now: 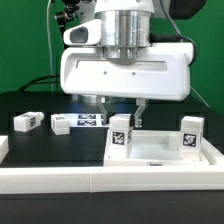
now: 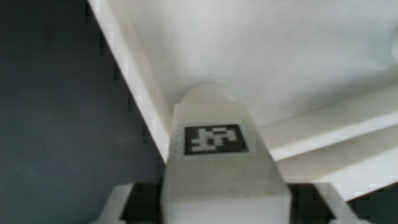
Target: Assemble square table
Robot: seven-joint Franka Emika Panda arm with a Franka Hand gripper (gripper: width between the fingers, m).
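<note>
Evidently mid-assembly. Exterior view: the gripper (image 1: 121, 107) hung low over the tabletop (image 1: 165, 152), at its corner toward the exterior view's left. Its fingers flanked the top of the held leg (image 1: 121, 135), which stood upright there. The tabletop itself lay on the dark table (image 1: 35, 104), just behind the border rail (image 1: 50, 180). Risk as judged: if the leg sat tilted against the rim, pushing down could jam it or shove the tabletop sideways, since the border rail braced it only at the front. Count: one tabletop and four legs. Those were the held leg, the second upright leg (image 1: 190, 135) at the opposite corner, and the outer loose leg (image 1: 25, 122) and inner loose leg (image 1: 60, 123) lying toward the exterior view's left. One marker board (image 1: 90, 120) lay behind. Wrist view: the claw appeared clamped on the held leg (image 2: 217, 140), tag facing the camera, with a finger close against each side. The leg's tip pointed toward the tabletop (image 2: 302, 60) rim. Risk: a narrow grip on smooth plastic might let the leg twist or slip. Count here: one leg, one tabletop.
</note>
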